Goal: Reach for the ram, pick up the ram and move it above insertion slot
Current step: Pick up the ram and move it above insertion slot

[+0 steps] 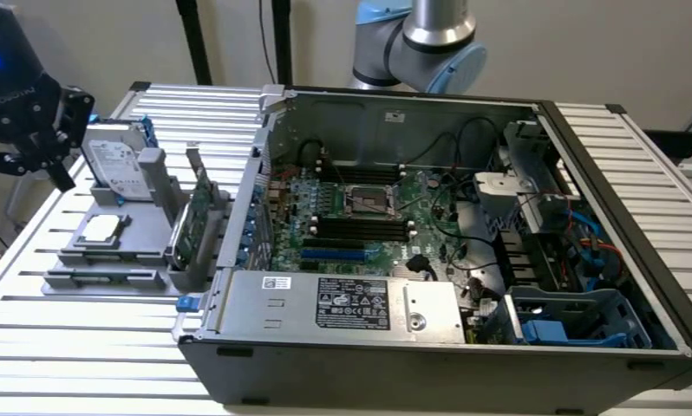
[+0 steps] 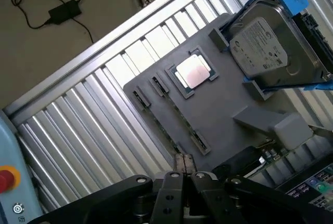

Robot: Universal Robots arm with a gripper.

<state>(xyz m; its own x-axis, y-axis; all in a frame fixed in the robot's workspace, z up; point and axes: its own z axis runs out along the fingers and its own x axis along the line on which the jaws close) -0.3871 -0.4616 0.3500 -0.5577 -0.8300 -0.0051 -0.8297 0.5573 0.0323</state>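
Observation:
My gripper (image 1: 59, 176) hangs shut and empty at the exterior view's left, above the table edge beside a grey fixture (image 1: 103, 260). In the wrist view its fingertips (image 2: 179, 161) meet over the fixture's near edge (image 2: 218, 115). A green board stands on edge in the fixture's side nearest the computer case; the ram is apart from it, in the two long narrow holders. A strip of green board (image 2: 270, 155) shows in the wrist view. The black insertion slots (image 1: 363, 230) lie on the motherboard inside the open case.
The fixture also holds a hard drive (image 1: 114, 165) in a blue frame and a processor chip (image 2: 193, 71). The open case (image 1: 439, 347) takes up the middle of the slatted table (image 1: 68, 347), with cables and a drive cage (image 1: 577, 316) inside. The arm's base (image 1: 421, 43) stands behind it.

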